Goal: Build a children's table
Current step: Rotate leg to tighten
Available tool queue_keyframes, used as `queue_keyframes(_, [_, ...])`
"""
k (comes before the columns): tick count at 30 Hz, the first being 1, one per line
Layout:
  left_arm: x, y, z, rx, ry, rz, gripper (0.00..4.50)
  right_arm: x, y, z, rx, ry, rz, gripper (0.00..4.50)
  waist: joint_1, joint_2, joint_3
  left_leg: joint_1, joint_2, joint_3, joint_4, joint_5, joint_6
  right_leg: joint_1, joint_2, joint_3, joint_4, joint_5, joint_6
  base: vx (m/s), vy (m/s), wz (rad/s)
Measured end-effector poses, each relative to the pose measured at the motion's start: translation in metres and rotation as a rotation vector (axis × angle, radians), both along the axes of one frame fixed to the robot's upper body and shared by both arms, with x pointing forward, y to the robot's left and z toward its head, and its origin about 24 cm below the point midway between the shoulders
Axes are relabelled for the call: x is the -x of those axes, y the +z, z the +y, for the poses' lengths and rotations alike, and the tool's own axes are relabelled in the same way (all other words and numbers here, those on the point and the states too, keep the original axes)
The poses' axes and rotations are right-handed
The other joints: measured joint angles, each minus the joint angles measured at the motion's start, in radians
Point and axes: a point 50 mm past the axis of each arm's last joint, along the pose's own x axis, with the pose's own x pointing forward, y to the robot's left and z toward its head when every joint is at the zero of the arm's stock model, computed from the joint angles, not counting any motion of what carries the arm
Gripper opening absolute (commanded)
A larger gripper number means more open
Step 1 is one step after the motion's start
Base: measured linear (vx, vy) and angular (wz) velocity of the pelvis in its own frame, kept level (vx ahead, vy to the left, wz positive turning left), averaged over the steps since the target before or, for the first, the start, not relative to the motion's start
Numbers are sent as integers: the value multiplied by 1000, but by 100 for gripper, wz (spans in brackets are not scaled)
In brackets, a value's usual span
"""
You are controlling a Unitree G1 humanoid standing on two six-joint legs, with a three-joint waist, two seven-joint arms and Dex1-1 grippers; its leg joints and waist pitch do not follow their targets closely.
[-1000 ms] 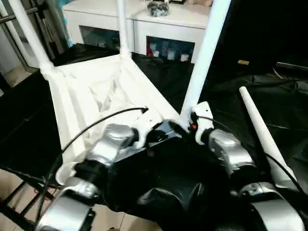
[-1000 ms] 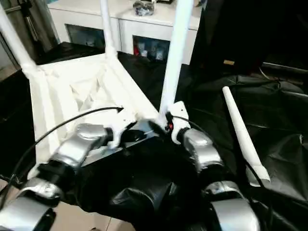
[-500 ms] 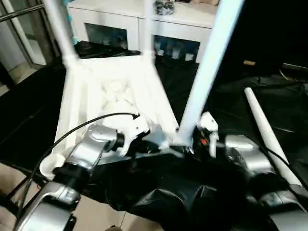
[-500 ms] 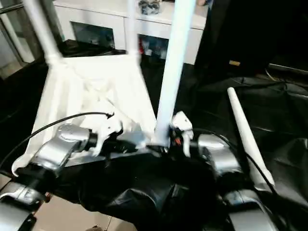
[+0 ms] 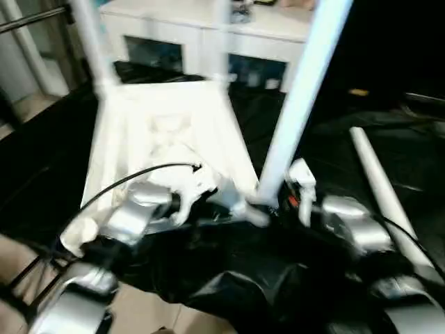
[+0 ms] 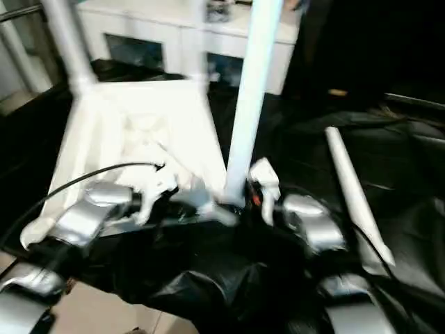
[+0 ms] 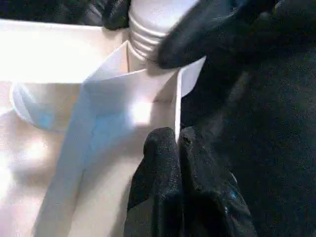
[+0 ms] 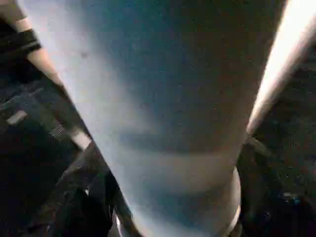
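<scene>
While the white tabletop (image 5: pixel 167 139) lies upside down on the black sheet (image 5: pixel 389 146), three legs are seen standing up from its corners, and the near leg (image 5: pixel 295 104) is being worked on. A thin rib of the top is pinched by the left gripper (image 7: pixel 177 148), whose fingers are pressed together on it, but the top still turns. The right gripper (image 5: pixel 278 202) is placed at the bottom of the near leg, and its fingers are closing on it. The step seems to be fixing this leg into its socket. One more leg (image 5: pixel 386 195) is left lying on the sheet, well apart. Next, it must be picked up and put into the empty corner socket (image 5: pixel 73 240).
</scene>
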Motion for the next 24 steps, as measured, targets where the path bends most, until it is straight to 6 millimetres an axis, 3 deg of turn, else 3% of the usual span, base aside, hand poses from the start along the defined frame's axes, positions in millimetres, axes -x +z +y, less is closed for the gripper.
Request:
queue_keyframes(7, [-10, -3, -24, -6, 160, -41, 0, -17, -3, 12, 26, -311, -11, 274, -1, 1, -2, 1, 0, 0, -1, 0, 0, 3, 0, 0, 0, 0, 1, 0, 0, 0])
queue_keyframes(9, [-10, -3, -25, -4, 163, -41, 0, -17, -3, 12, 29, -316, -19, 330, 1, 2, -3, 1, 0, 0, -1, 0, 0, 3, 0, 0, 0, 0, 0, 0, 0, 0])
queue_keyframes(13, [-9, -3, -25, 0, 150, -36, 0, -16, -4, 13, 36, -292, -30, 366, 1, 3, -3, 0, 0, 0, -1, 0, 0, 3, 0, 0, 0, 0, 0, 0, 0, 0])
queue_keyframes(24, [-1, 3, -4, 6, -8, -15, 0, 2, 0, -2, 14, 27, -99, 366, 3, 2, -2, -4, 0, 1, -4, 0, 2, -5, 0, -1, -1, 1, -4, 0, 0, 0])
